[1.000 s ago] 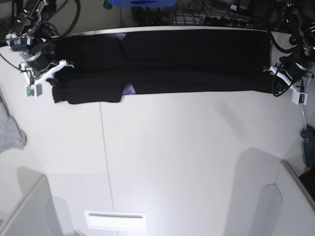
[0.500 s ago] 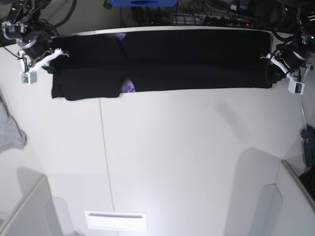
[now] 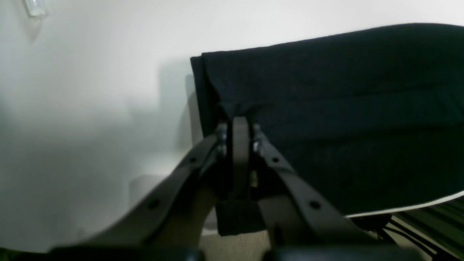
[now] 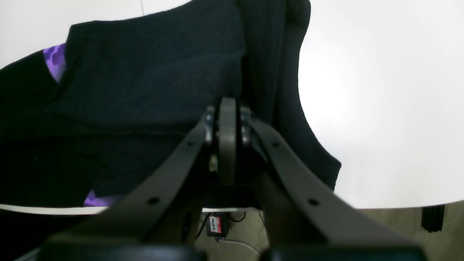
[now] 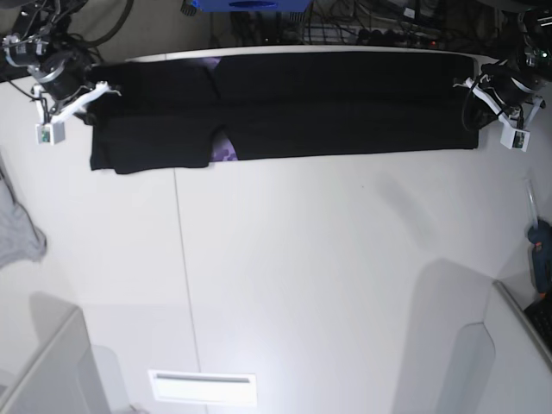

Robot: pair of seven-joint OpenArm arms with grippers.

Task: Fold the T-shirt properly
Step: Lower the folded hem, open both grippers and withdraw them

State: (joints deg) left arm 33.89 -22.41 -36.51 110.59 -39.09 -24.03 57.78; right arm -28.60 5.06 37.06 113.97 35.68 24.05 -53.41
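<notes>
The black T-shirt lies as a long folded band along the table's far edge, with a bit of purple print peeking out at its near edge. In the base view my left gripper is at the band's right end and my right gripper at its left end. The left wrist view shows the left gripper shut on a puckered edge of the T-shirt. The right wrist view shows the right gripper shut on the T-shirt, with purple print at the left.
The white table stretches toward the camera. A light grey cloth hangs over the left edge. A blue tool lies at the right edge. Cables and a blue box crowd the space behind the table.
Both grippers have moved toward the table's far edge, drawing the T-shirt band back with them. Its near edge now lies straighter and farther away.
</notes>
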